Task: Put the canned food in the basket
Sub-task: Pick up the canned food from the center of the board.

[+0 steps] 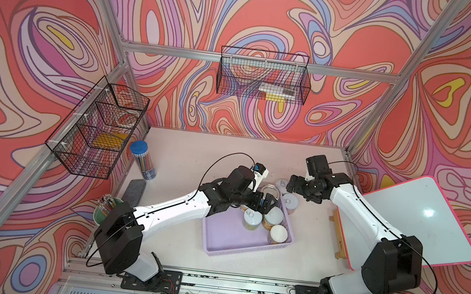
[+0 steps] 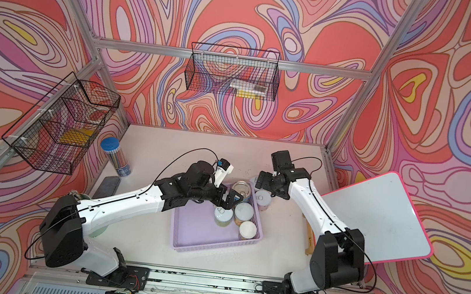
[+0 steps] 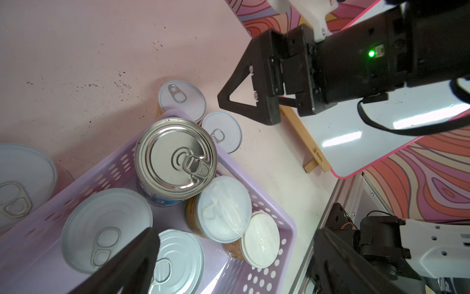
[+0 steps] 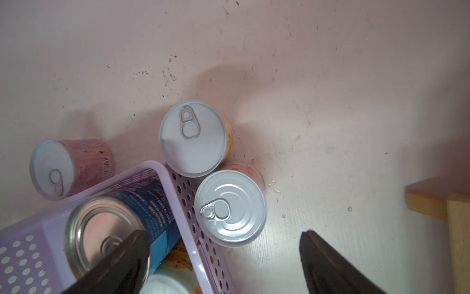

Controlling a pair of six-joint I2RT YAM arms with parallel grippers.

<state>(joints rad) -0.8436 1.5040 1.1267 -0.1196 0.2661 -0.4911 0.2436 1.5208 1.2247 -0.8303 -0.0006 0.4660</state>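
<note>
Three tins are outside the basket (image 1: 226, 239): two beside its corner, right of centre in a top view, and a pink tin (image 4: 71, 168) apart. Five sit inside. Left gripper (image 1: 266, 205) and right gripper (image 4: 222, 236) gape, empty. Collection step; next, right gripper should straddle the lower tin (image 1: 290, 202).

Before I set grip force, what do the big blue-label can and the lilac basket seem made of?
Big can: shiny bare metal, likely tinplate or aluminium; ringed lid reflects light. Basket: smooth lilac plastic, probably moulded; uniform colour, rows of holes.
</note>
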